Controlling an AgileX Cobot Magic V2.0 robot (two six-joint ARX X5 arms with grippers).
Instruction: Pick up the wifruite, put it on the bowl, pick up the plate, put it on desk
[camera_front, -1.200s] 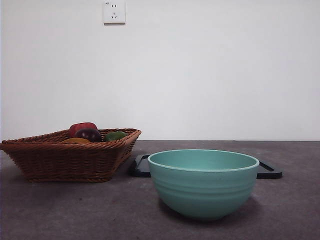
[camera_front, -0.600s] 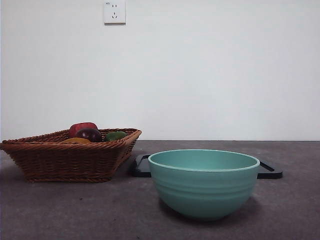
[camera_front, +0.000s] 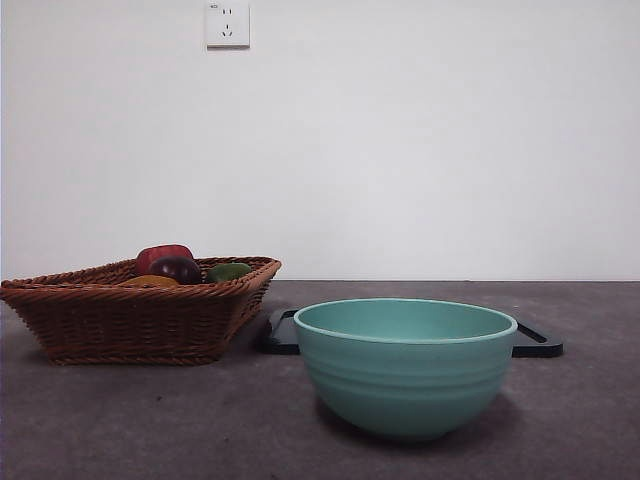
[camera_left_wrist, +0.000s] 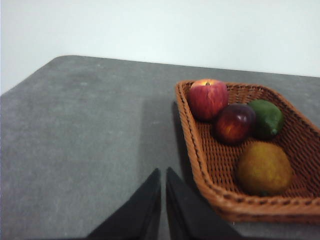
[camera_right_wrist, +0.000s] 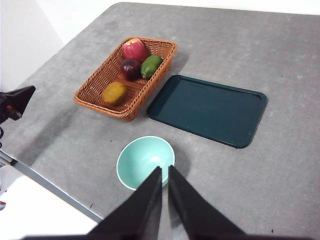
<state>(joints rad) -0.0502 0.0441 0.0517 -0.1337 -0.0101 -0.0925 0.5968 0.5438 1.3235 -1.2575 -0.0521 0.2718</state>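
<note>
The wifruite (camera_left_wrist: 264, 167) is a small orange-brown fruit lying in a wicker basket (camera_left_wrist: 200, 150), at the end nearest the table's front edge; it also shows as wifruite (camera_right_wrist: 114, 92) and just peeks over the rim as wifruite (camera_front: 150, 282). The mint-teal bowl (camera_front: 405, 365) stands empty on the dark grey desk (camera_front: 150, 420), also seen as bowl (camera_right_wrist: 145, 162). Behind it lies the plate (camera_right_wrist: 207, 109), a flat dark green rectangular tray. My left gripper (camera_left_wrist: 163, 175) is shut and hangs beside the basket, empty. My right gripper (camera_right_wrist: 165, 172) is shut, high above the bowl.
In the basket with the wifruite are a red apple (camera_left_wrist: 207, 97), a dark red-purple fruit (camera_left_wrist: 234, 122) and a green fruit (camera_left_wrist: 266, 117). The table's front edge (camera_right_wrist: 55, 190) runs close to the bowl. A white wall with a socket (camera_front: 227, 24) stands behind.
</note>
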